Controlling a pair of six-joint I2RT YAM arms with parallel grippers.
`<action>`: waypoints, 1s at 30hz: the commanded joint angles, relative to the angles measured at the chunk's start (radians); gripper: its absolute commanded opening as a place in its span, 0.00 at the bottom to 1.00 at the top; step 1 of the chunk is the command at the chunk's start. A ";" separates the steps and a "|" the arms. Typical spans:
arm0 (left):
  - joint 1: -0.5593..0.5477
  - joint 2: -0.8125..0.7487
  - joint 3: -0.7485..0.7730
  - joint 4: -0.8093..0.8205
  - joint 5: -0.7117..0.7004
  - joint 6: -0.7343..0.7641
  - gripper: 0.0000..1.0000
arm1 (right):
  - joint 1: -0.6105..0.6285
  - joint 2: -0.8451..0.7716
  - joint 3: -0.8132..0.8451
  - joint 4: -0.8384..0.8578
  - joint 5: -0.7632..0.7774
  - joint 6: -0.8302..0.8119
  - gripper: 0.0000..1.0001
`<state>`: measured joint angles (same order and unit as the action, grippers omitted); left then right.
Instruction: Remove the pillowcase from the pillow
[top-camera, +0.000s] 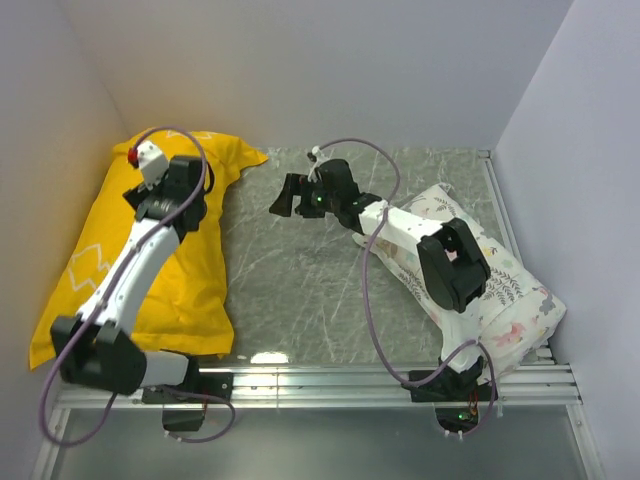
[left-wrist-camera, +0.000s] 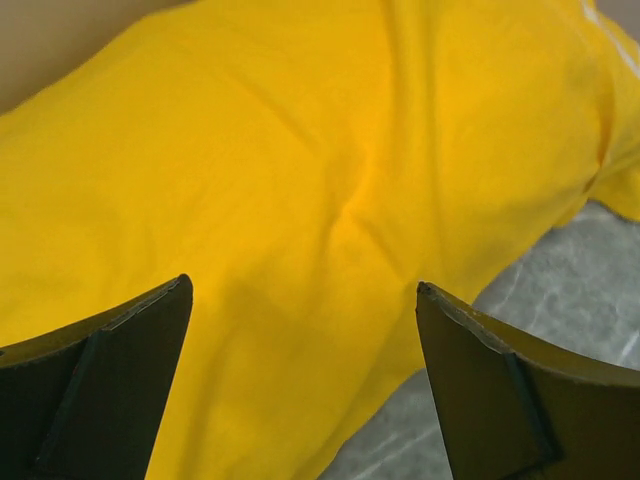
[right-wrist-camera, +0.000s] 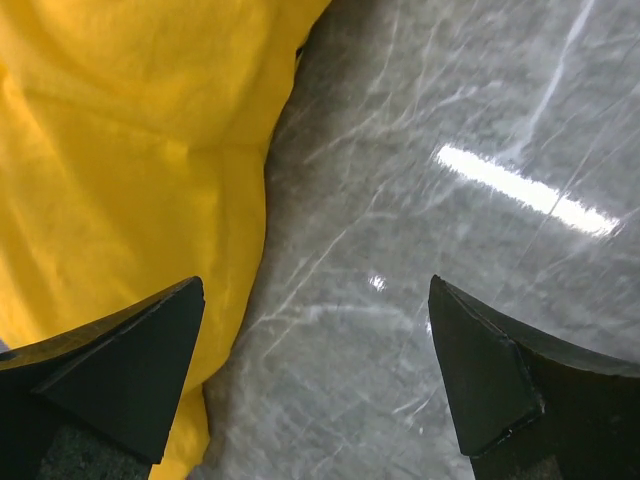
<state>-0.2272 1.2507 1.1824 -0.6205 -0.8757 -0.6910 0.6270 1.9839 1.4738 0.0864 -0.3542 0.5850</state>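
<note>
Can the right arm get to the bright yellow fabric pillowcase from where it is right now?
Probably yes. The right gripper is open above the grey marbled tabletop, right beside the edge of the bright yellow fabric pillowcase. Nothing lies between them, so a short move sideways looks like enough.

Lab test cell, white walls (top-camera: 300, 70), marbled tabletop (top-camera: 300, 285), aluminium mounting rail (top-camera: 340, 379)
</note>
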 joint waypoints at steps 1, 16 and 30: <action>0.055 0.154 0.179 0.084 0.012 0.053 0.99 | 0.011 -0.112 -0.044 0.075 -0.035 -0.002 1.00; 0.150 0.556 0.482 -0.024 0.130 0.080 0.80 | 0.014 -0.290 -0.248 -0.005 0.023 -0.083 0.99; 0.083 0.123 0.197 0.252 0.808 0.381 0.00 | 0.013 -0.367 -0.237 -0.108 0.201 -0.171 0.97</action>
<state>-0.0944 1.5082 1.3960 -0.4480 -0.2775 -0.3923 0.6373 1.6726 1.2224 -0.0078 -0.2184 0.4553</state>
